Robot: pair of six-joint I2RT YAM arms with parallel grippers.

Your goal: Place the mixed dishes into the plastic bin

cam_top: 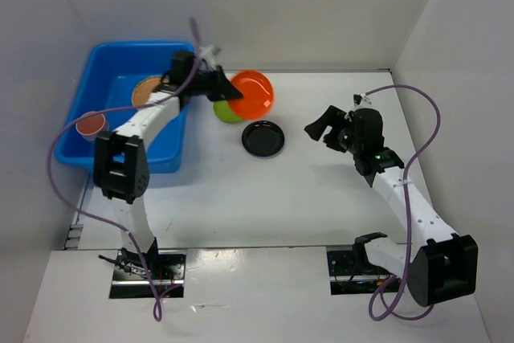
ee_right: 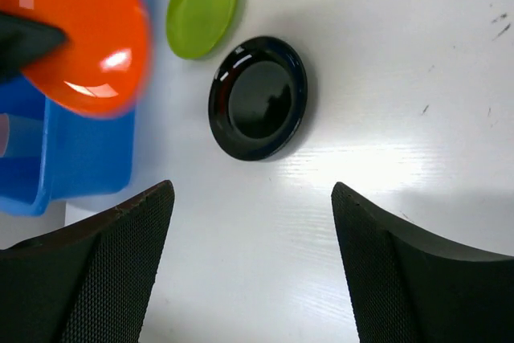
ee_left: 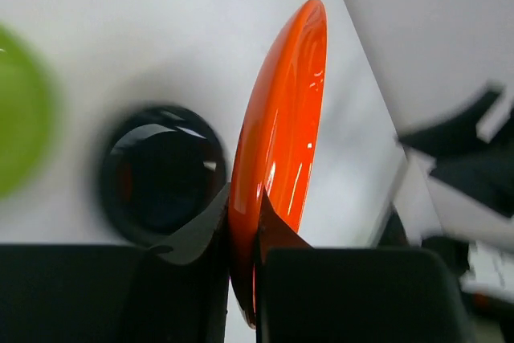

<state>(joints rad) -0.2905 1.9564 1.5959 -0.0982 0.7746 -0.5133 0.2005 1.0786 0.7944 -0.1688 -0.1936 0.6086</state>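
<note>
Left gripper [ee_left: 241, 222] is clamped on the rim of the orange plate [cam_top: 253, 92]. The plate is held tilted on edge, just right of the blue bin [cam_top: 136, 44] by its far-right corner. Green plate [cam_top: 227, 112] lies flat on the table [cam_top: 321, 206] just right of the bin, partly under the orange plate in the top view. Black plate [cam_top: 263, 138] lies flat further right of the bin, near the green plate but not touching it. A woven tan plate [cam_top: 144, 90] lies inside the bin. Pink cup [cam_top: 91, 124] is at the bin's near-left corner. Right gripper [ee_right: 250, 190] is well right of the bin, jaws spread wide and holding nothing, with the black plate in its view.
</note>
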